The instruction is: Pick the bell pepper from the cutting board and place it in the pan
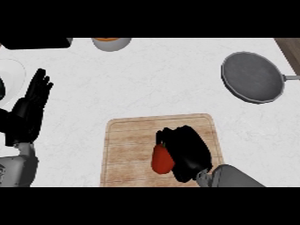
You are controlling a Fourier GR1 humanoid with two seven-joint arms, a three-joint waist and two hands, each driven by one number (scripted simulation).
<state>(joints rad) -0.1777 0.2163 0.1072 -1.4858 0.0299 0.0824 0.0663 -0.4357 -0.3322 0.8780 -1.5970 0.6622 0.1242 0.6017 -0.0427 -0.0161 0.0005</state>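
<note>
Curling round the glossy red bell pepper (161, 159), right hand (190, 151) over ridged wooden cutting board (129, 145).

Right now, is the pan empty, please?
Empty: the pan shows only bare grey; the bell pepper is on the cutting board.

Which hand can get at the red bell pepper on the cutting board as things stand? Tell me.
Probably the right hand: it is already over the cutting board, fingers curled against the red bell pepper. The left hand rests open at the counter's far left.
</note>
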